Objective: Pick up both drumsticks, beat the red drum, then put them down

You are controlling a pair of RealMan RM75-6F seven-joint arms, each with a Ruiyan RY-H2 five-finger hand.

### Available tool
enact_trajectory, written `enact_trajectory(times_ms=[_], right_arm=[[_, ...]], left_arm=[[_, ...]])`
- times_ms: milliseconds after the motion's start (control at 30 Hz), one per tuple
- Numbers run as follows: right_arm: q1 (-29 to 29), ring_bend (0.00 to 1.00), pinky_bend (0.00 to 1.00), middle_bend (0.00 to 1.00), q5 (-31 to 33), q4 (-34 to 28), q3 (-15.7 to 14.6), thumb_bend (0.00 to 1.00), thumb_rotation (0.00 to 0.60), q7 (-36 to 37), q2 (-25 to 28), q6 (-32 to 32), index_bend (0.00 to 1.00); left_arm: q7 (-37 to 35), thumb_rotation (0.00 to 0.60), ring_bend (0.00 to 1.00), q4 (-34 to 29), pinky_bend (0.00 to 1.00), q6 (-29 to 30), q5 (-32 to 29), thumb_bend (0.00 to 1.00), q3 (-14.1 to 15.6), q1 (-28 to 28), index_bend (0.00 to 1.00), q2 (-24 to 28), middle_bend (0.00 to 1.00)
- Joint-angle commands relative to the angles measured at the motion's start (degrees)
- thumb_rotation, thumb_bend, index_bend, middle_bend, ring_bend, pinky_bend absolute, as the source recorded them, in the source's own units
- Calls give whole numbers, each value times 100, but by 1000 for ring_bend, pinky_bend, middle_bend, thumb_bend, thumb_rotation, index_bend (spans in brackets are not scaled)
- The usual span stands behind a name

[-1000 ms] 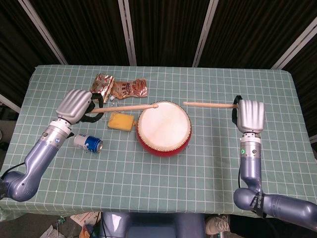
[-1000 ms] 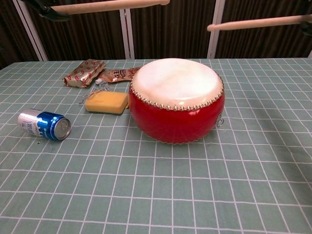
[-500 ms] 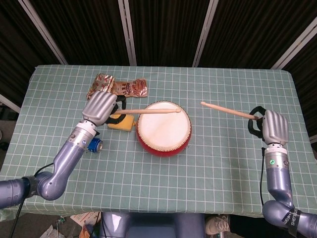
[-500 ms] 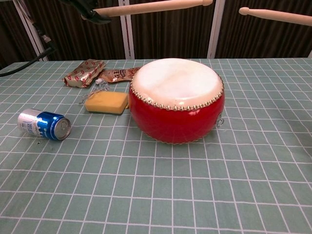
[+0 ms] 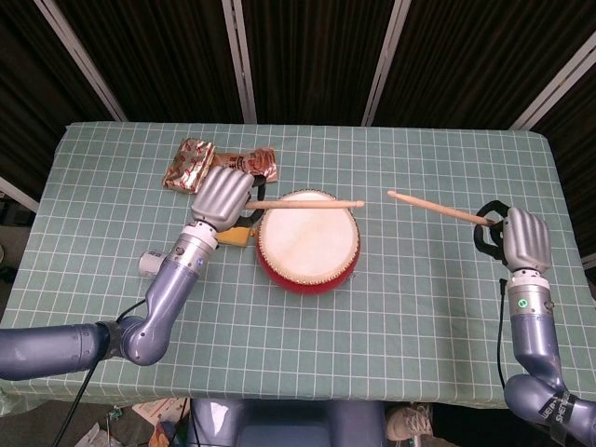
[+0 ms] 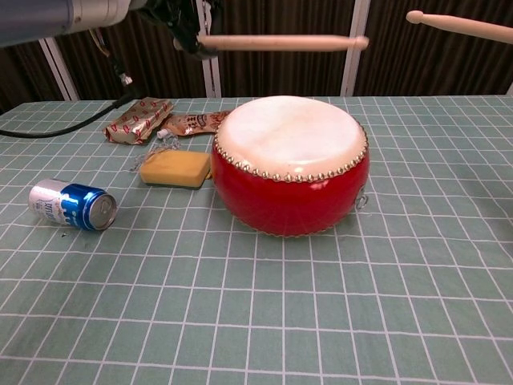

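Nearest the robot, a blue can (image 6: 74, 205) lies on its side on the checked surface (image 6: 264, 321). Beyond it a yellow sponge (image 6: 174, 169) sits just beside the red drum (image 6: 290, 164), which stands mid-surface with its white skin up. Behind the sponge, two snack packets (image 5: 221, 164).

Left hand (image 5: 223, 195): fingers wrapped round the butt of a drumstick (image 5: 307, 204), the stick level, reaching across above the far part of the drum skin, not touching it in the chest view.

Right hand (image 5: 525, 239): well right of the drum, fingers curled round the end of the other drumstick (image 5: 436, 208). That stick is up in the air, its tip pointing toward the drum but short of its rim.

Progress, as I judge it: pick-up done, both sticks in hand and raised. This looks like the beating stage; no contact with the skin shows here. Left to do: any remaining strokes, then laying both sticks down on the surface.
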Motion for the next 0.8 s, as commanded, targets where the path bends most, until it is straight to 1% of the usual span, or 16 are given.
enact_trajectory(times_ms=[33, 67, 100, 133, 167, 200, 267, 300, 333, 400, 433, 500, 533, 600, 700, 800], right_arm=[[31, 1000, 1000, 1000, 59, 89, -6, 674, 600, -46, -62, -91, 953], [39, 1000, 1000, 1000, 67, 107, -10, 675, 600, -67, -72, -105, 953], [45, 1000, 1000, 1000, 72, 126, -20, 674, 600, -99, -86, -116, 953], [46, 1000, 1000, 1000, 77, 134, -22, 674, 600, -113, -96, -119, 953], [47, 1000, 1000, 1000, 86, 141, -20, 674, 600, -127, -105, -121, 953], [47, 1000, 1000, 1000, 96, 148, -14, 674, 600, -136, -108, -123, 953], [38, 1000, 1000, 1000, 110, 153, -10, 674, 600, -152, -114, -119, 953], [34, 1000, 1000, 1000, 114, 150, -9, 674, 600, -156, -117, -115, 953], [27, 1000, 1000, 1000, 117, 151, -9, 674, 600, -167, -121, -105, 953], [19, 1000, 1000, 1000, 102, 157, -16, 674, 600, -198, -134, -82, 953], [13, 1000, 1000, 1000, 93, 150, -16, 674, 600, -202, -138, -69, 953], [0, 1000, 1000, 1000, 59, 143, -28, 674, 600, -228, -146, -33, 953], [-8, 1000, 1000, 1000, 35, 139, -35, 674, 600, -241, -156, -11, 953], [-17, 1000, 1000, 1000, -3, 139, -37, 674, 600, -260, -175, 25, 953], [-39, 1000, 1000, 1000, -66, 116, -21, 674, 600, -254, -194, 90, 953], [-66, 1000, 1000, 1000, -159, 77, 9, 674, 600, -230, -186, 166, 953]], left_arm=[[1615, 600, 1000, 550, 1000, -364, -1485, 564, 714, -568, 753, -302, 1000], [2040, 600, 1000, 569, 1000, -380, -1934, 563, 851, -715, 754, -298, 1000], [2748, 600, 1000, 551, 1000, -357, -2717, 563, 1063, -976, 755, -263, 1000], [3166, 600, 1000, 519, 1000, -293, -3250, 562, 1138, -1161, 756, -239, 1000], [3743, 600, 1000, 484, 1000, -177, -4015, 562, 1219, -1424, 756, -204, 1000], [4130, 600, 1000, 460, 1000, -89, -4608, 562, 1201, -1625, 756, -163, 1000], [4434, 600, 1000, 438, 1000, -74, -5156, 561, 1085, -1802, 756, -53, 1000], [4443, 600, 1000, 430, 1000, -97, -5229, 561, 1028, -1819, 756, 0, 1000], [4368, 600, 1000, 396, 1000, -149, -5219, 560, 930, -1806, 756, 102, 1000], [3999, 600, 1000, 291, 1000, -264, -4898, 559, 735, -1686, 756, 279, 1000], [3745, 600, 1000, 228, 1000, -288, -4635, 558, 617, -1608, 756, 368, 1000], [3068, 600, 1000, 55, 1000, -262, -3922, 557, 353, -1368, 756, 538, 1000], [2599, 600, 1000, -94, 1000, -182, -3381, 557, 228, -1163, 756, 634, 1000], [1893, 600, 1000, -309, 1000, -14, -2611, 557, 65, -839, 756, 751, 1000], [1060, 600, 1000, -613, 1000, 231, -1764, 557, -92, -411, 756, 951, 1000], [551, 600, 1000, -922, 1000, 343, -1412, 556, -158, -74, 756, 1238, 1000]])
